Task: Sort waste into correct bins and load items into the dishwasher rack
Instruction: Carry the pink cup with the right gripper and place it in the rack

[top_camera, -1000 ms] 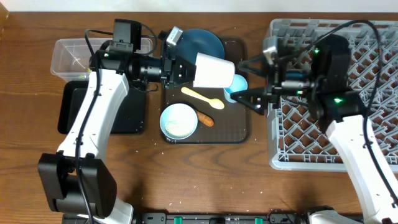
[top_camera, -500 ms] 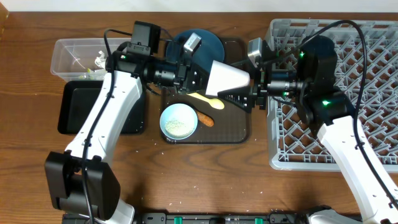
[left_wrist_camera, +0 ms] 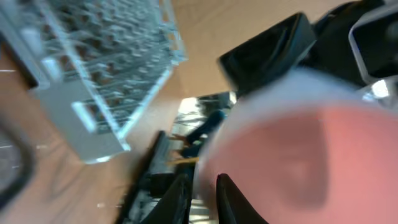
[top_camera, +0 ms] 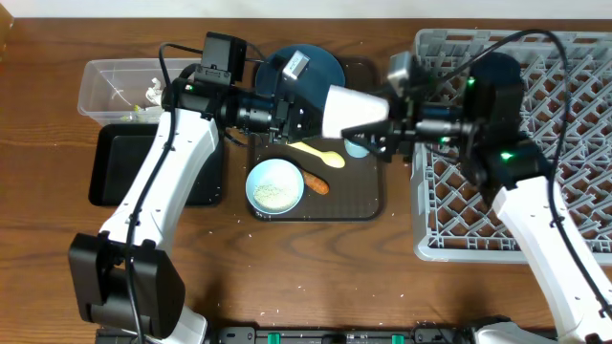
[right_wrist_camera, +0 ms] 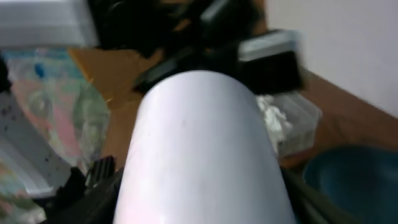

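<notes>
The pink cup (top_camera: 354, 110), white outside and pink inside, lies on its side in the air over the dark brown serving tray (top_camera: 368, 205). My left gripper (top_camera: 311, 115) is slightly open at its rim, one finger inside (left_wrist_camera: 202, 193). My right gripper (top_camera: 381, 129) is closed on the cup's narrow end (right_wrist_camera: 199, 149), a finger on each side. On the tray lie the dark blue plate (top_camera: 320, 69), the pale blue cup (top_camera: 356, 146) half hidden, the pale bowl (top_camera: 275, 186) holding rice, the yellow spoon (top_camera: 316, 153) and the orange-brown food piece (top_camera: 316, 182).
The grey dishwasher rack (top_camera: 535, 210) fills the right side. The clear tub (top_camera: 96, 67) at the far left holds white paper scraps (top_camera: 151, 93). The black tray (top_camera: 120, 167) lies in front of it. Loose rice grains dot the table near the serving tray.
My left gripper carried the cup rightward over the tray. My right gripper came left from the rack with its fingers wide apart, and they have closed round the cup's narrow end.
</notes>
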Controlling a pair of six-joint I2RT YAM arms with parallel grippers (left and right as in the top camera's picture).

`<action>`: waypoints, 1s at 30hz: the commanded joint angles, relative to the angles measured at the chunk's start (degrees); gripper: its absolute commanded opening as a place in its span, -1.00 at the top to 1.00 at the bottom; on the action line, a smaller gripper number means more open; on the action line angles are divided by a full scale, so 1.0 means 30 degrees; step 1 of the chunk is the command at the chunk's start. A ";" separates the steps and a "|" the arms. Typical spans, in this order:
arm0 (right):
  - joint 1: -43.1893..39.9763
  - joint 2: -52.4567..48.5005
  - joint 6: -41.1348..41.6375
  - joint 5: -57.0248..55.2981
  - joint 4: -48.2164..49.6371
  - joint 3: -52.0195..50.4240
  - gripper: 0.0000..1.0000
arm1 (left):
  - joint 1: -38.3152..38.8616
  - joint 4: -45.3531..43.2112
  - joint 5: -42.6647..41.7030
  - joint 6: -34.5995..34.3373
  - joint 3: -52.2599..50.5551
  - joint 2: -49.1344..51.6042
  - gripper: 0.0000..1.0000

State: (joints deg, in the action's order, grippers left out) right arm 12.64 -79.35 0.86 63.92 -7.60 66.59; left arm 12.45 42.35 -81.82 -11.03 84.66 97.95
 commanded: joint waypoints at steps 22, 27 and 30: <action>-0.3286 -0.3555 0.1319 -2.1617 -1.6247 1.0134 -0.07 | 0.1173 0.0408 1.9657 -0.0561 -0.0022 0.0036 0.66; -0.3206 -0.7679 0.1486 -2.1493 -1.8374 1.2291 -0.10 | 0.1690 0.0823 2.1012 -0.0568 -0.0029 0.0036 0.57; -0.3242 -0.9974 0.1574 -2.0618 -1.9132 1.3318 -0.10 | 0.1778 0.1260 2.1784 -0.0561 -0.0029 0.0036 0.58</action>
State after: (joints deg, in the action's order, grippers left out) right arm 2.50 -104.79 5.28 2.15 -63.75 103.55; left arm 17.72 45.41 -21.06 -12.40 84.66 97.97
